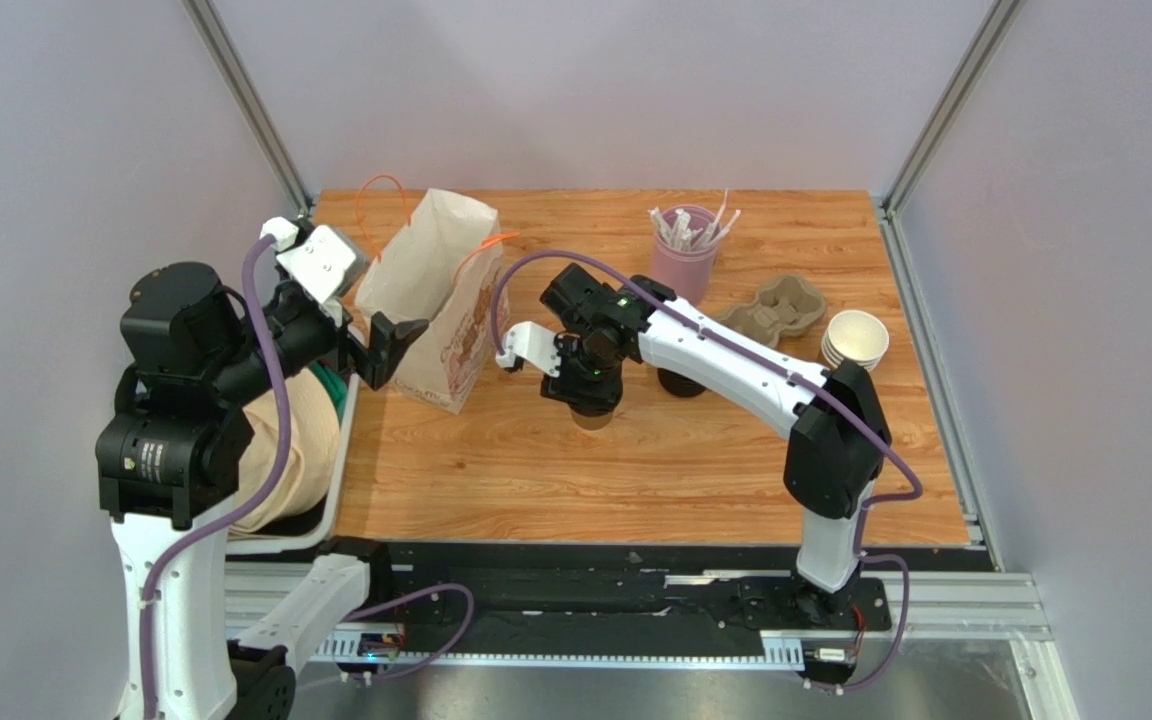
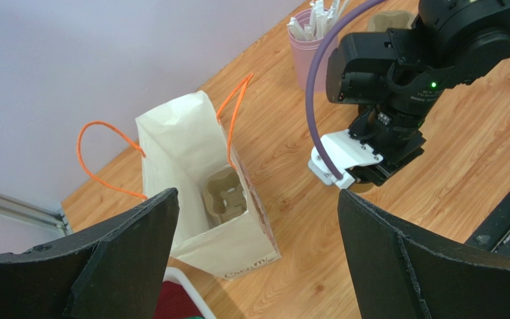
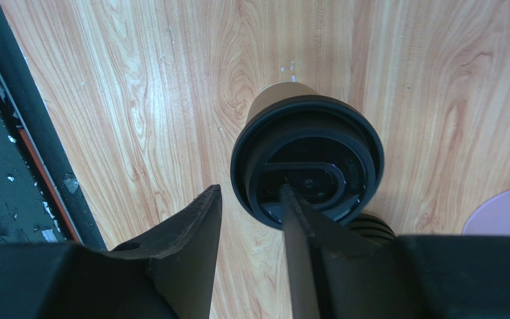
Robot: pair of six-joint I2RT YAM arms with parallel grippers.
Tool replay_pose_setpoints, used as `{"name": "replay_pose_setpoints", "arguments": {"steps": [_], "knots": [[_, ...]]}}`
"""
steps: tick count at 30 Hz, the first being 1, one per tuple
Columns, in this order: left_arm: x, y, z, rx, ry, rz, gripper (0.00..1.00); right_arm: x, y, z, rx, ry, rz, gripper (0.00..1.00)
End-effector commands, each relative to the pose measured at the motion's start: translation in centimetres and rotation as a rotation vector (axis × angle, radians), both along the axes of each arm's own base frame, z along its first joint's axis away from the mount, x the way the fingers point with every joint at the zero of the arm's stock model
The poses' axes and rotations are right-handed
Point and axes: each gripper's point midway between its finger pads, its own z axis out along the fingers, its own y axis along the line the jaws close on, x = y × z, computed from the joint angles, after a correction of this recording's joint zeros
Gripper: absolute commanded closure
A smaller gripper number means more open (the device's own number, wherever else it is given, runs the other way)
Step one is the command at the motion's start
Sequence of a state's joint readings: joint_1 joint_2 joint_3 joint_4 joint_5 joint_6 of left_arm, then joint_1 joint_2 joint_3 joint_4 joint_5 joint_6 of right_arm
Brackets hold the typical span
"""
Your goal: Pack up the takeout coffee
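Here, paper bag (image 1: 432, 293) and pink cup (image 1: 683, 267) flank the takeout coffee (image 3: 317, 143).

Takeout coffee (image 1: 593, 422) mostly hidden under the right arm (image 1: 732, 365) — pink cup (image 3: 504, 211) cropped.

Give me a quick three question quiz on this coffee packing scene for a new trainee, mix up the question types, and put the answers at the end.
1. True or false: the takeout coffee already sits inside the paper bag.
2. What lies at the bottom of the bag? A) a pulp cup carrier B) white sticks C) a stack of cups
3. Fill in: the ___ gripper is directly above the coffee, jaws apart.
Key: 1 false, it stands on the table; 2 A; 3 the right gripper.
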State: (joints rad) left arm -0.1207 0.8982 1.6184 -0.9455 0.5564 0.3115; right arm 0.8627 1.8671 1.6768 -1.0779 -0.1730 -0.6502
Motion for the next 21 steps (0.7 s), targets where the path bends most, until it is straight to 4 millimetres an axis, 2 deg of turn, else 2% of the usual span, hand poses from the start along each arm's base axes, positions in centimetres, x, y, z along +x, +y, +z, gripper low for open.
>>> {"name": "replay_pose_setpoints", "arguments": {"steps": [1, 5, 8, 9, 11, 12, 14, 15, 16, 17, 18, 19, 20, 21], "knots": [[-0.1, -0.4, 0.3, -0.028, -0.004, -0.023, 0.03, 0.8, 0.7, 5.7, 0.114, -0.118, -0.008, 0.53], [-0.3, -1.1, 0.2, -0.039, 0.007, -0.065, 0.02, 0.3, 0.4, 7.6, 0.140, -0.133, -0.008, 0.43], [-1.3, -2.5, -0.2, -0.053, 0.028, -0.171, 0.01, 0.6, -0.4, 10.3, 0.188, -0.181, -0.045, 0.36], [-1.9, -3.2, -0.3, -0.070, 0.040, -0.223, 0.01, 0.9, -1.2, 11.9, 0.222, -0.206, -0.072, 0.35], [-2.1, -3.9, -0.6, -0.085, 0.062, -0.271, 0.01, 1.3, -1.9, 13.8, 0.275, -0.222, -0.126, 0.28], [-2.2, -4.2, -0.7, -0.095, 0.076, -0.289, 0.01, 1.8, -3.1, 15.5, 0.319, -0.245, -0.170, 0.27], [-1.9, -5.2, -1.4, -0.091, 0.112, -0.323, 0.01, 2.4, -4.2, 17.5, 0.394, -0.254, -0.247, 0.23], [-1.6, -5.4, -1.9, -0.082, 0.128, -0.320, 0.01, 2.9, -5.8, 18.7, 0.444, -0.260, -0.301, 0.20], [-1.1, -5.9, -2.6, -0.076, 0.156, -0.333, 0.01, 3.2, -6.5, 19.2, 0.478, -0.259, -0.334, 0.14], [-1.2, -6.6, -3.3, -0.070, 0.182, -0.361, 0.01, 4.0, -8.2, 21.0, 0.541, -0.300, -0.389, 0.10], [-0.8, -6.9, -3.8, -0.062, 0.201, -0.360, 0.01, 3.9, -8.6, 21.5, 0.595, -0.271, -0.426, 0.04], [-0.4, -7.9, -4.8, -0.052, 0.242, -0.386, 0.01, 4.1, -9.2, 20.4, 0.603, -0.248, -0.460, 0.01], [-0.2, -8.3, -5.3, -0.043, 0.261, -0.394, 0.01, 4.7, -10.6, 21.6, 0.652, -0.279, -0.500, 0.01], [0.1, -8.8, -5.9, -0.030, 0.278, -0.398, 0.01, 4.5, -10.7, 21.2, 0.678, -0.243, -0.513, 0.01]]}}
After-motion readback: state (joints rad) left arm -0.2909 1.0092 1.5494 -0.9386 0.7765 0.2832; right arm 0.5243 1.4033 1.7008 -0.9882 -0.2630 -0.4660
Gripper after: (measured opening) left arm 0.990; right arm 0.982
